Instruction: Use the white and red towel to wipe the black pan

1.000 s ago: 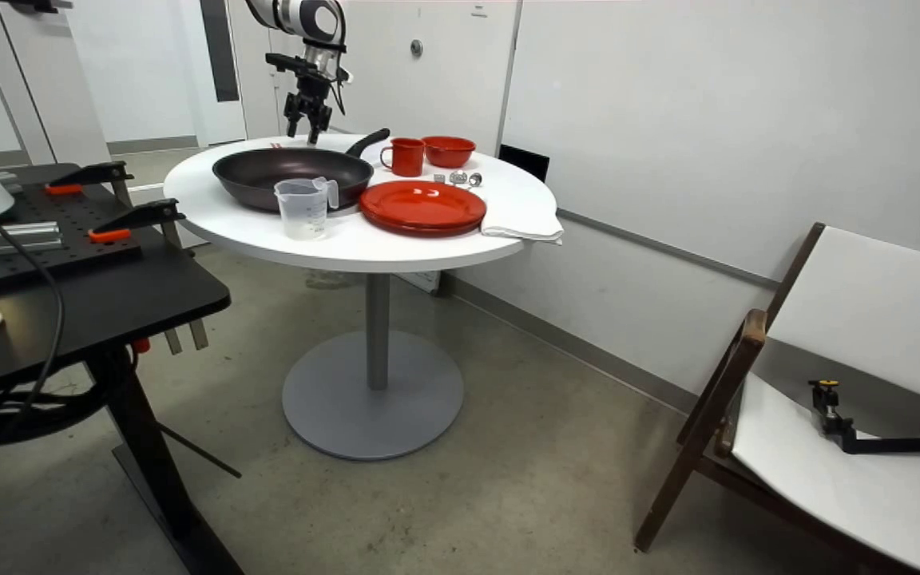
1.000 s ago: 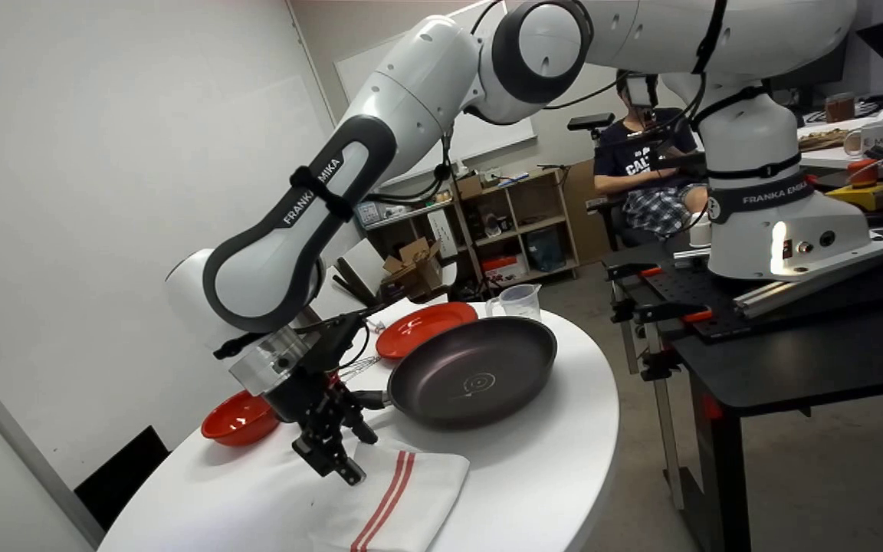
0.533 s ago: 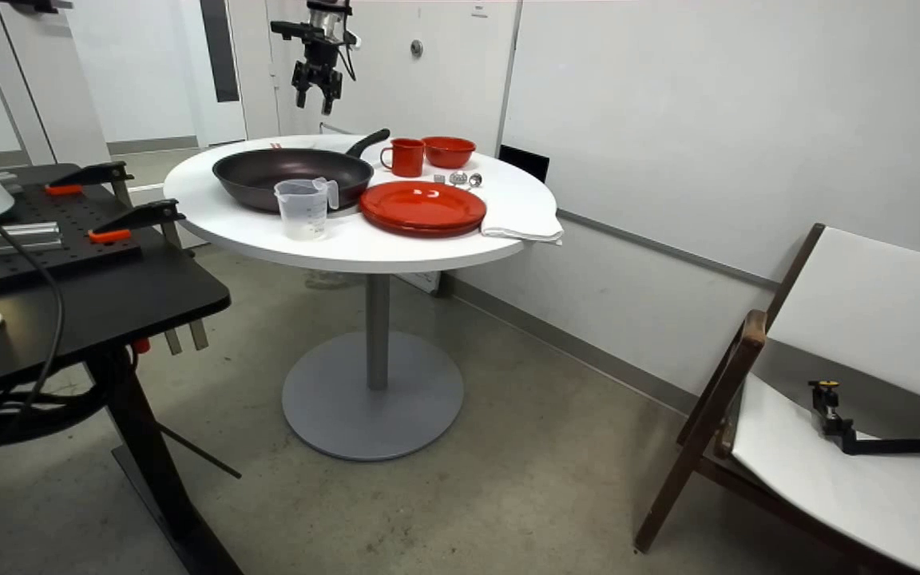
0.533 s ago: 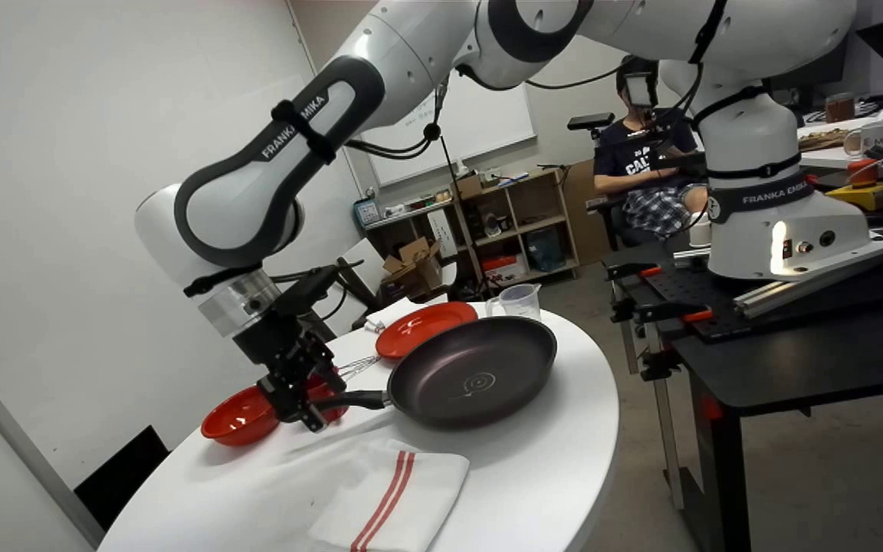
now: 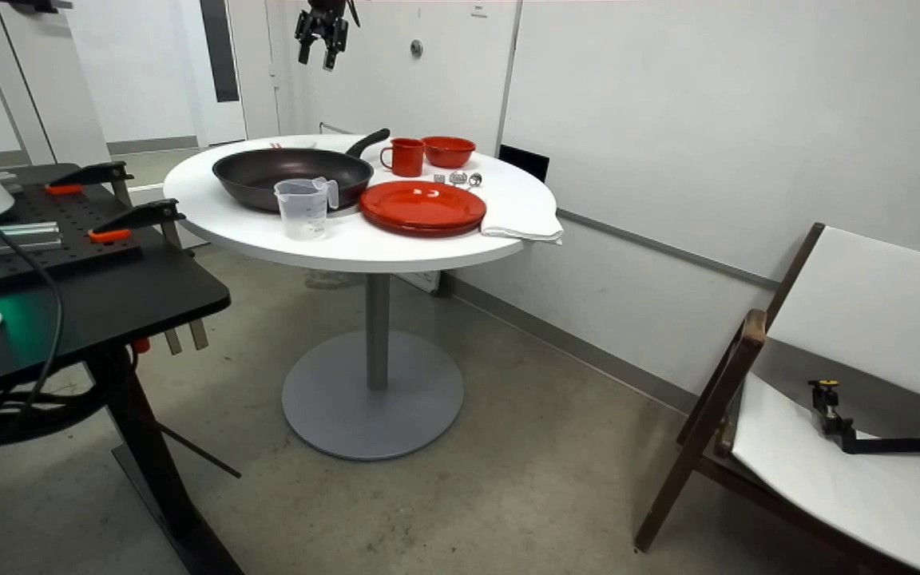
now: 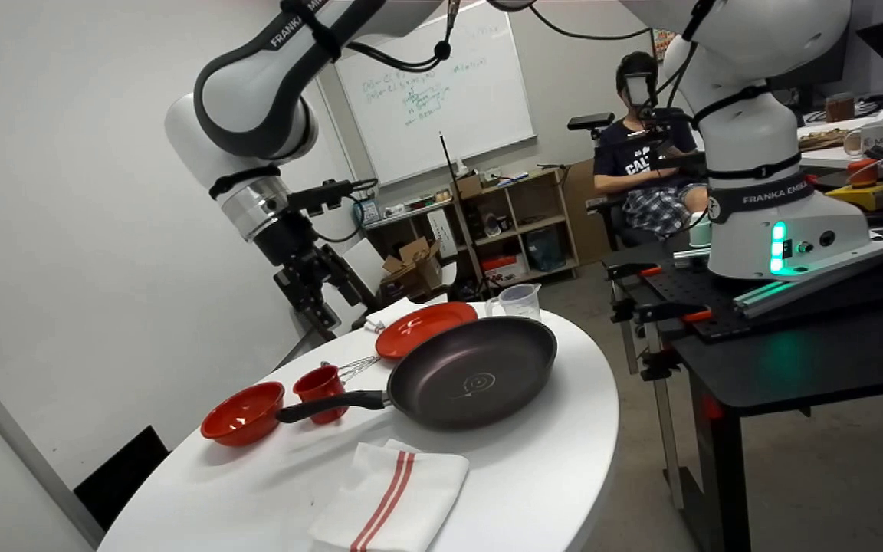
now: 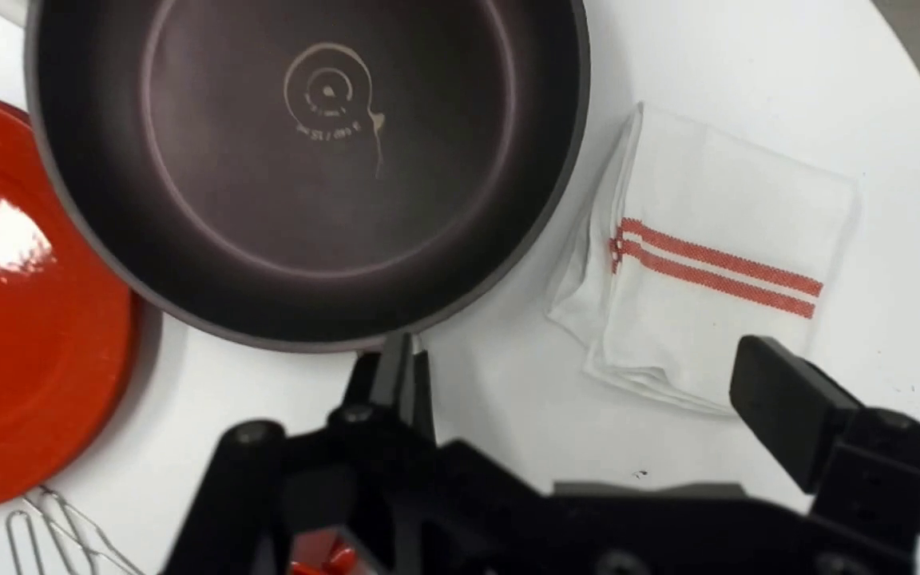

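One claw (image 7: pixel 578 345) hangs above the table (image 6: pixel 533 460), spread wide. One black pan (image 7: pixel 308 184) sits on that table, and one white and red towel (image 7: pixel 723 255) lies folded just beside it, the two apart. In an exterior view, one red mug (image 5: pixel 407 158) stands near one red bowl (image 5: pixel 449 152), and two red plates (image 5: pixel 423 204), stacked, lie between one clear measuring cup (image 5: pixel 300 211) and one folded white cloth (image 5: pixel 522 222). At least one wire whisk (image 6: pixel 359 367) lies near the mug.
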Tool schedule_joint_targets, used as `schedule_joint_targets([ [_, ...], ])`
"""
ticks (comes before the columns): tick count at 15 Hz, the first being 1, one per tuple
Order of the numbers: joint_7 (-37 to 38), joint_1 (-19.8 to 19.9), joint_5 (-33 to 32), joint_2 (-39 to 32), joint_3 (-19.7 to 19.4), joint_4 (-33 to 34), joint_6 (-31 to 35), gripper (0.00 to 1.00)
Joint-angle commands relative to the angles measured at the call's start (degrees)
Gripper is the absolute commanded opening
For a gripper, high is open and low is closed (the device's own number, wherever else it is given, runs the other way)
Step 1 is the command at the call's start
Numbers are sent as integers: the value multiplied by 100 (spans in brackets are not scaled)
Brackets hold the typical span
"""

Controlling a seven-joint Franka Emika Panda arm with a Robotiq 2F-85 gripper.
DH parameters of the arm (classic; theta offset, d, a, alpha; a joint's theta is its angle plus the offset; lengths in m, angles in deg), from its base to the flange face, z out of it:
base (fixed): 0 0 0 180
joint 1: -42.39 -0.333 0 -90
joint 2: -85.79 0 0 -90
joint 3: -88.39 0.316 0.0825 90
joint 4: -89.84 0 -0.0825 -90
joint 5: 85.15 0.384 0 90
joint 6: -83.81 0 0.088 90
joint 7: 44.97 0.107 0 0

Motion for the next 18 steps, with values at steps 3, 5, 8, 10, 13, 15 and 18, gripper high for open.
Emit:
schedule_joint_targets([
  [3,107,371,416,1438,-3,-1905,259,100],
  [5,59,518,643,1837,-4,-2436,310,100],
  [8,-60,701,868,2464,-56,-3264,569,100],
  [10,-129,823,939,2895,-120,-3828,785,100],
  [13,-370,1014,988,3581,-251,-4712,1073,100],
  [15,-205,970,799,3107,-237,-4162,829,100],
  [18,-377,1088,801,3592,-316,-4745,1000,100],
])
